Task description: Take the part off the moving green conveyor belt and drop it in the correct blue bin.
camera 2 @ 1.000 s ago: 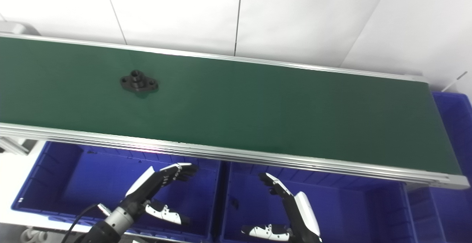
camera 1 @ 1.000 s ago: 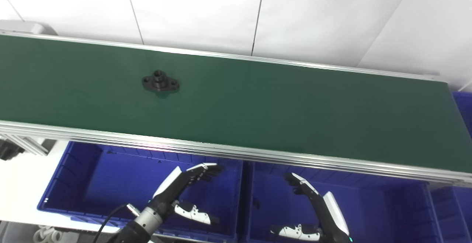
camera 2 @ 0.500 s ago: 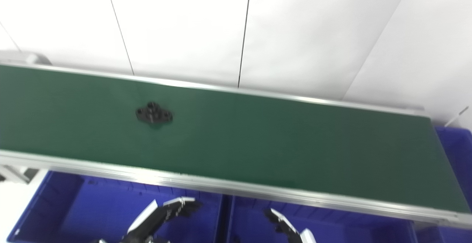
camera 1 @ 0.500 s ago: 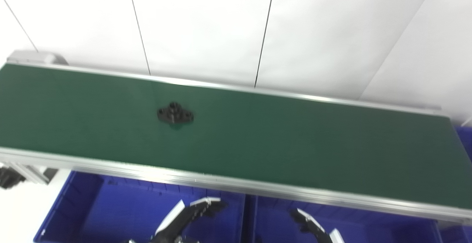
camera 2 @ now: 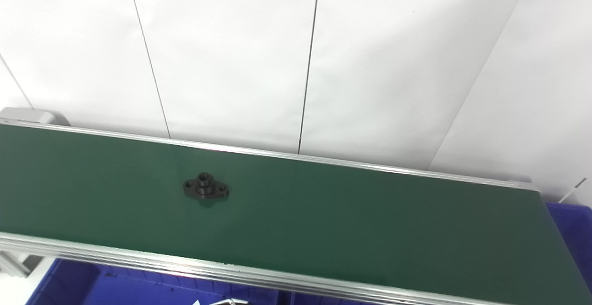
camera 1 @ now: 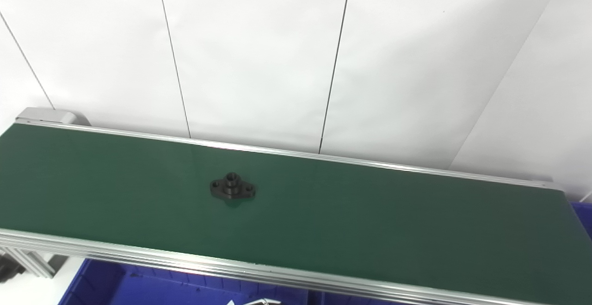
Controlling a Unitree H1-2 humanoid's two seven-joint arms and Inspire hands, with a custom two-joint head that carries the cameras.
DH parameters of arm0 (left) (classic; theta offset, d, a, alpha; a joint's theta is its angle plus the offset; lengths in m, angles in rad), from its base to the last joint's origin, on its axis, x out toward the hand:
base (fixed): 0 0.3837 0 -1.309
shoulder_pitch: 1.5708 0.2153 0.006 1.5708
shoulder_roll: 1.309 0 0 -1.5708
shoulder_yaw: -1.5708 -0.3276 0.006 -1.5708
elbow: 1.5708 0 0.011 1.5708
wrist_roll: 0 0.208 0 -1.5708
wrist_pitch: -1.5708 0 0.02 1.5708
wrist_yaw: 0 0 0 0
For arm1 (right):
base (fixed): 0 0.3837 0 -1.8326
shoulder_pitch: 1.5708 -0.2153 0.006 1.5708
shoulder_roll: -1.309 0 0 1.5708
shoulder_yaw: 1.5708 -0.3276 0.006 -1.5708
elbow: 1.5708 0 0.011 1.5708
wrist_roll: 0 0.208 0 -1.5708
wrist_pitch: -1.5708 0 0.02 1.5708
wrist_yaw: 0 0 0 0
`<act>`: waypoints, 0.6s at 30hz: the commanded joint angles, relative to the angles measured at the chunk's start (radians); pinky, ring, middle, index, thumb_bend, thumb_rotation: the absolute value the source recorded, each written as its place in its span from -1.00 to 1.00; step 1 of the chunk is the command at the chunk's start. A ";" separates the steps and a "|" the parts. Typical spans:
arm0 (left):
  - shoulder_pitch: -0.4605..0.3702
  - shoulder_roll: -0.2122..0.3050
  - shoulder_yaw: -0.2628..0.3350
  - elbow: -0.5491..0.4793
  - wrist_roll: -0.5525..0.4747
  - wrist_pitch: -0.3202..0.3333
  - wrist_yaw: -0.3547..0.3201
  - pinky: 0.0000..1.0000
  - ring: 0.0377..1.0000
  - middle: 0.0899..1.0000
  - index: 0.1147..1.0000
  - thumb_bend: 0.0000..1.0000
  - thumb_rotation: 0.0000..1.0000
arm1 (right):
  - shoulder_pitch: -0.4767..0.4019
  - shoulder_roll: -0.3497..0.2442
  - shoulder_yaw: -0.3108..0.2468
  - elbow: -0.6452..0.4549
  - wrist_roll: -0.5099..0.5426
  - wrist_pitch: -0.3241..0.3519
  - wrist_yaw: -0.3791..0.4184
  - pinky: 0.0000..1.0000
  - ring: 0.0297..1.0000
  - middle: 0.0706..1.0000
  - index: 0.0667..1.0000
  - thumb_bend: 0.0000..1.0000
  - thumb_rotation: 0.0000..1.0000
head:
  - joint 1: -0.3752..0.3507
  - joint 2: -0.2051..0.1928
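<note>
Green belting [camera 1: 370,221] is seen stretching across both head views, running from the left edge toward the right and framed by silver aluminium rails [camera 1: 194,264] along its near and far sides. On it, a black flanged part [camera 1: 232,188] is found lying flat, left of the belt's middle and roughly midway between the two rails; a raised round boss stands at its centre, and a hole is seen in each of its two side lugs. Nothing is touching the part.

Below the near rail, only the top strip of a blue bin [camera 1: 138,286] is shown at the bottom edge of the picture, and a corner of another blue bin [camera 2: 571,231] is visible beyond the belt's right end.

Of the left hand [camera 1: 254,301], only a thin sliver of white and grey fingertip is caught at the very bottom edge, over the blue bin and well apart from the part; whether it is spread or pressed together cannot be told from so small a piece. The right hand is not shown in either view.

Behind the belt, white wall panels [camera 2: 231,55] divided by thin dark seams are seen, and a grey end housing [camera 1: 46,115] is visible at the far left corner of the conveyor
</note>
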 commanded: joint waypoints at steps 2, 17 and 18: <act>-0.020 0.004 -0.009 -0.008 0.000 -0.036 0.016 0.44 0.53 0.54 0.44 0.77 -0.71 | -0.008 -0.026 0.027 -0.031 0.031 -0.058 -0.091 0.37 0.46 0.46 0.50 0.72 -0.54 | 0.009 -0.002; -0.056 -0.002 -0.046 0.009 0.020 -0.036 0.078 0.40 0.49 0.49 0.41 0.78 -0.67 | -0.056 -0.099 0.067 -0.300 0.009 -0.058 -0.238 0.30 0.27 0.36 0.48 0.70 -0.56 | -0.018 0.055; -0.058 0.001 -0.051 0.007 0.029 -0.036 0.092 0.39 0.48 0.48 0.41 0.78 -0.67 | -0.063 -0.102 0.063 -0.322 0.028 -0.058 -0.221 0.35 0.29 0.36 0.49 0.70 -0.60 | -0.019 0.057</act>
